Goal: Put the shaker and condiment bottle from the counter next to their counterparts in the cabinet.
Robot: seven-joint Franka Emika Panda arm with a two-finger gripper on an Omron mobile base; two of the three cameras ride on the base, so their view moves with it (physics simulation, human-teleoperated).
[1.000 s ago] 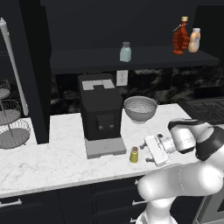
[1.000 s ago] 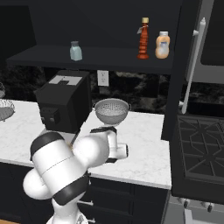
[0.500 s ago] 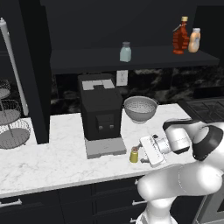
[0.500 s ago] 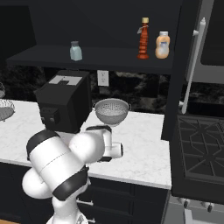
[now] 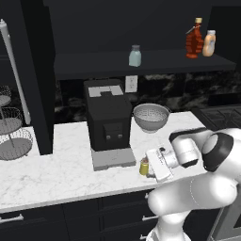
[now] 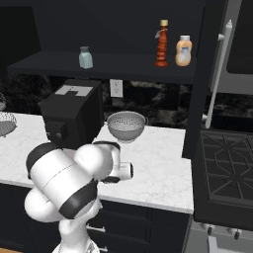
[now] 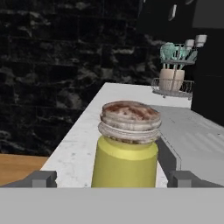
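Note:
The small yellow shaker [image 5: 144, 166] with its silver-grey cap stands on the white marble counter [image 5: 56, 169], just right of the coffee machine's base. My gripper [image 5: 148, 167] is level with it and open. In the hand view the shaker [image 7: 127, 146] sits between the two fingertips [image 7: 42, 178], with a gap on each side. The dark red condiment bottle [image 5: 192, 39] stands on the black cabinet shelf [image 5: 155, 62] beside the orange squeeze bottle [image 5: 209, 43]. The pale blue-green shaker [image 5: 135, 56] stands alone mid-shelf.
A black coffee machine [image 5: 109, 121] rises just left of the shaker, and a metal colander [image 5: 150, 116] sits behind it. A tiered wire basket [image 5: 14, 136] stands at the counter's far left. The stove [image 6: 227, 163] borders the counter on the right.
My hand has slid left along the counter toward the yellow shaker, and its fingers now flank it. The shaker and the shelf items have not moved.

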